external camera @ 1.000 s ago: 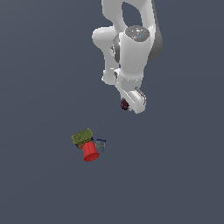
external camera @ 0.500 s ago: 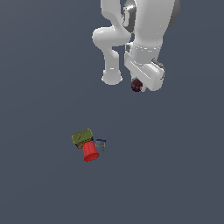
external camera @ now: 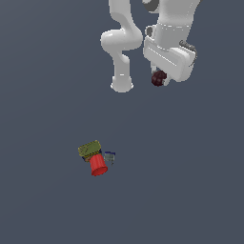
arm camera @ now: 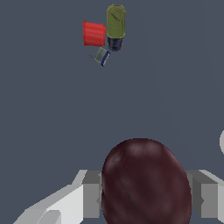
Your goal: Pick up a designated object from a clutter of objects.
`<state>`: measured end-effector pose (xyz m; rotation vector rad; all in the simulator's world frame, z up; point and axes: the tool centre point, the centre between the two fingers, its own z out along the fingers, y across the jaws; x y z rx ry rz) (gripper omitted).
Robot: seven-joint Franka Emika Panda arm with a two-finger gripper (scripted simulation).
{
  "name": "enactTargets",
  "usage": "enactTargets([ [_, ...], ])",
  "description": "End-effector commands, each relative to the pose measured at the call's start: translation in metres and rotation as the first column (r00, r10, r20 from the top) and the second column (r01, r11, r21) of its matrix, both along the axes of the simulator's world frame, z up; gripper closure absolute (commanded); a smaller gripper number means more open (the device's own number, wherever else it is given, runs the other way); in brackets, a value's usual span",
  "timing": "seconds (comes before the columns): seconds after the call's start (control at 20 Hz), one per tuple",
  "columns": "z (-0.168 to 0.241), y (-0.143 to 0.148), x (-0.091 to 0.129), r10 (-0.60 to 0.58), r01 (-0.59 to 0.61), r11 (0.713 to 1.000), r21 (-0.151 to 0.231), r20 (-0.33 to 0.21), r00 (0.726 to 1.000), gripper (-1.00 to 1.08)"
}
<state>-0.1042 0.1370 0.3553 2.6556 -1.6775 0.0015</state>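
Gripper (external camera: 160,82) grips maroon ball (arm camera: 145,183), well apart from red cup (external camera: 98,165).

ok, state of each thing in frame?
gripper: shut on the ball, raised well clear of the floor
ball: held between the fingers, off the floor
cup: on its side on the floor
box: on the floor, against the cup
blue-grey piece: on the floor beside the cup
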Motion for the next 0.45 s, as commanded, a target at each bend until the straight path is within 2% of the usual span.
enactTargets([
  [0.0,0.0071,0.0033,-0.0017,0.000,0.000,1.000,0.000,0.000,1.000,1.08],
  [0.4,0.0079,0.0041,-0.0006,-0.001,0.001,1.000,0.001,-0.001,1.000,1.08],
])
